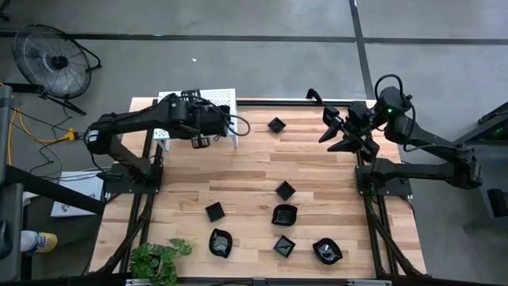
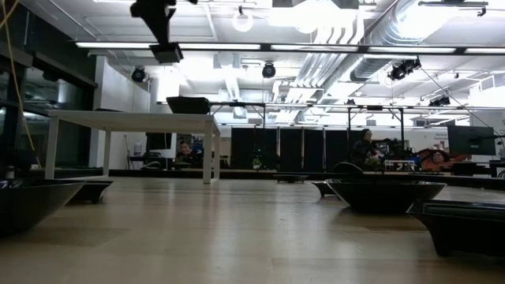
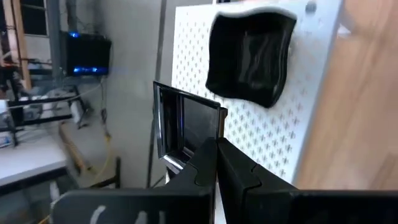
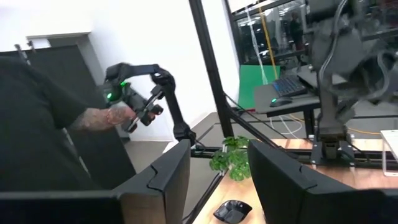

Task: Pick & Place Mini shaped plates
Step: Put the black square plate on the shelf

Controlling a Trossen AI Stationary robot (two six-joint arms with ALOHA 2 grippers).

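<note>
Placement turns on the left hand [image 1: 200,141], clenched on a square mini plate [image 3: 186,127], hanging just above the white perforated shelf [image 3: 280,137] beside a plate [image 3: 252,59] lying there; right hand [image 1: 343,135] waits released.

Right hand [image 4: 217,180] fingers apart; black mini plate [image 4: 231,211] on table [image 4: 373,177]; potted plant [image 4: 231,158] beyond.

- Fan [image 1: 54,59] on floor, beyond worktop's far-left corner.
- Green plant [image 1: 159,260] at worktop's [image 1: 238,179] near-left edge.
- White perforated shelf [image 1: 225,99] at far-left of worktop.
</note>
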